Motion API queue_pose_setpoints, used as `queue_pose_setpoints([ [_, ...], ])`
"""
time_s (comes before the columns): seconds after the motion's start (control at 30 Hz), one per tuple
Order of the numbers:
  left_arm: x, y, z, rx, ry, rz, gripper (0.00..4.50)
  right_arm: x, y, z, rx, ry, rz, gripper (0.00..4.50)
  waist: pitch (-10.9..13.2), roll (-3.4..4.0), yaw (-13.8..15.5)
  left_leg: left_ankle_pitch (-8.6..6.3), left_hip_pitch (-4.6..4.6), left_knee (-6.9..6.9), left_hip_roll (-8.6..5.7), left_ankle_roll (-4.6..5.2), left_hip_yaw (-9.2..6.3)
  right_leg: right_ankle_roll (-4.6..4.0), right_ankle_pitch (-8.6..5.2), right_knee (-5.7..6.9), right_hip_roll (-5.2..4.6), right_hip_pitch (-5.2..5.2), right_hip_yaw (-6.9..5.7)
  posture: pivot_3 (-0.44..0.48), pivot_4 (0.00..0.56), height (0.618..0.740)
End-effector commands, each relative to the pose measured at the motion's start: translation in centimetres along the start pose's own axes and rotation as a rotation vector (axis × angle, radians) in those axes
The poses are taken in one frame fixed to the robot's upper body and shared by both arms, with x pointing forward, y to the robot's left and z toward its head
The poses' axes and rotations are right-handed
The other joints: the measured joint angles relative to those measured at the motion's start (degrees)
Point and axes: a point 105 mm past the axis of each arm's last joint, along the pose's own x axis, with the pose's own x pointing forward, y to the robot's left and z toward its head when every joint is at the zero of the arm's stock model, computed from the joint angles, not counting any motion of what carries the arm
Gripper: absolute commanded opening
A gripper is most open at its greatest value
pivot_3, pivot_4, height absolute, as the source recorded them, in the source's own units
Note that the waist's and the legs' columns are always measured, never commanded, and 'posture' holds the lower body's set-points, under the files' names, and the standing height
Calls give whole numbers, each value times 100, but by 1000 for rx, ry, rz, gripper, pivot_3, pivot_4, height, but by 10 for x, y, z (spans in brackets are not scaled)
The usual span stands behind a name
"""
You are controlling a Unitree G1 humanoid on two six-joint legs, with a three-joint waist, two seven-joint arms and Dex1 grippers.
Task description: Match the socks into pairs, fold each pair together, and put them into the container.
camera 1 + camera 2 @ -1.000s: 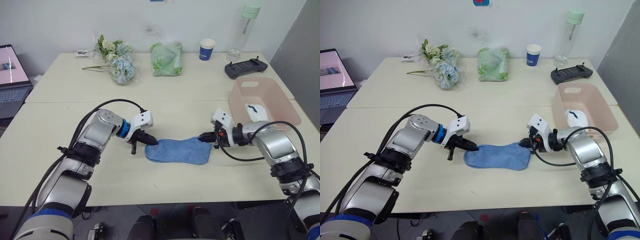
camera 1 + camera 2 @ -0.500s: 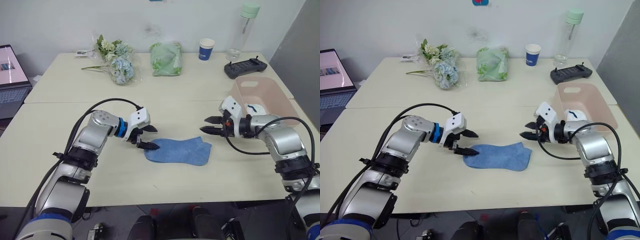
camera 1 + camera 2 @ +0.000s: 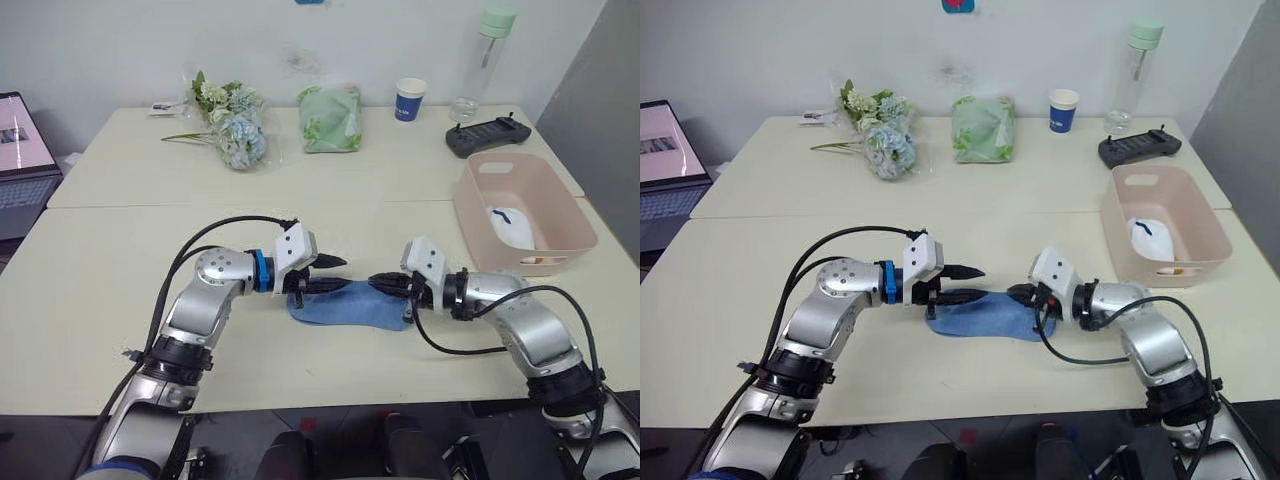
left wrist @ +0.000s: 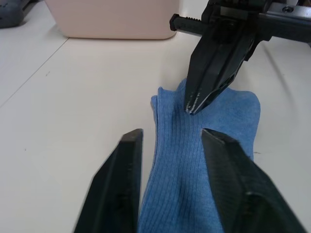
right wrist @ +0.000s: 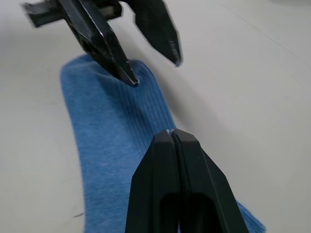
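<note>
Progress, judged from the layout: a white sock bundle already lies inside the pink container; whether the yellow pair is also in there cannot be told. The blue socks lie flat on the table, well to the left of the container, and look stacked as one pair but not yet folded, so folding and placing remain. The left gripper hovers over the end of the blue socks farther from the container, fingers spread apart. The right gripper sits over the end nearer the container, fingers pressed together with nothing visibly caught between them; the right wrist view shows their tips over the blue fabric. The surface is a pale cream tabletop made of joined sections. Beyond the container sit a black controller, a paper cup, a bottle, a green wrapped bundle and flowers; a laptop stands far left.
</note>
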Motion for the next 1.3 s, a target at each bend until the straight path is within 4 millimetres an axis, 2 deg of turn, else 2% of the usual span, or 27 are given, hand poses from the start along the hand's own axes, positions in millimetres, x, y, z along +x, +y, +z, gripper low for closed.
queue_pose_setpoints([
  [0.03, 4, -4, -10, 15, 25, 36, 429, 5, 0, -11, -33, 14, -48, 0, -1, -1, 1, 0, 1, -1, 0, 0, 1, 0, 0, -2, 0, 2, 0, 0, 150, 740],
  [0.07, 5, -5, -18, -4, 39, 50, 70, 5, -1, -18, -13, 29, -63, 0, -1, -1, 1, 0, 3, -2, 0, 0, 1, 0, 0, -4, 0, 4, 0, 0, 150, 740],
  [0.2, -1, -8, -34, -27, 79, 69, 31, -1, -12, -39, 9, 77, -115, 0, -1, -1, 5, 0, 3, -4, -1, 0, 4, 0, 0, -5, 0, 3, 1, 0, 150, 740],
  [0.3, -10, -5, -40, -37, 95, 90, 31, -12, -22, -52, -8, 107, -136, 0, -2, -1, 24, 0, 15, -4, -1, 0, 4, 0, 0, -4, 0, 14, 1, 0, 150, 740],
  [0.43, -18, -5, -40, -55, 88, 96, 31, -23, -32, -49, -10, 85, -148, 0, -3, -2, 59, -1, 22, -5, -1, 1, 11, 0, 0, -8, 0, 22, 4, 0, 150, 740],
  [0.5, -21, -6, -36, -56, 72, 95, 31, -27, -33, -40, -14, 43, -136, 0, -3, -2, 76, -1, 22, -5, -1, 1, 12, 0, 0, -9, 0, 21, 4, 0, 150, 740],
  [0.63, -26, -12, -20, -53, 7, 74, 31, -32, -21, -11, 8, -97, -66, 0, -2, -2, 81, -1, 19, -9, 3, 1, 14, 0, 0, -8, 0, 16, 4, 0, 150, 740],
  [0.73, -31, -17, -14, -46, -12, 59, 31, -33, -6, -1, 27, -136, -1, 0, -2, -2, 81, -1, 17, -9, 3, 1, 6, 0, 0, -8, 0, 14, 4, 0, 150, 740],
  [0.8, -34, -20, -14, -47, -5, 52, 31, -32, 2, -5, 34, -115, 22, 0, -2, -2, 82, -1, 18, -10, 4, 2, 3, 0, 0, -8, 1, 16, 3, 0, 150, 740],
  [0.93, -42, -26, -39, -80, 120, 59, 31, -25, 15, -36, -20, 18, 34, 0, -2, -2, 83, -3, 21, -10, 3, 5, 8, 0, 0, -9, 1, 18, 3, 0, 150, 740],
  [1.17, -45, -27, -64, -73, 230, 67, 31, -38, 6, -54, -18, 89, -8, 0, -3, -3, 87, -9, 26, -10, 2, 16, 36, 0, 0, -7, 2, 22, 4, 0, 150, 740],
  [1.23, -45, -27, -65, -78, 228, 70, 31, -40, 4, -56, -20, 96, -14, 0, -4, -3, 90, -8, 27, -10, 2, 14, 40, 0, 0, -8, 1, 23, 5, 0, 150, 740],
  [1.3, -45, -24, -54, -74, 179, 73, 31, -46, -3, -49, -5, 75, -32, 0, -4, -3, 92, -9, 28, -10, 3, 16, 43, 0, 0, -8, 1, 23, 6, 0, 150, 740],
])
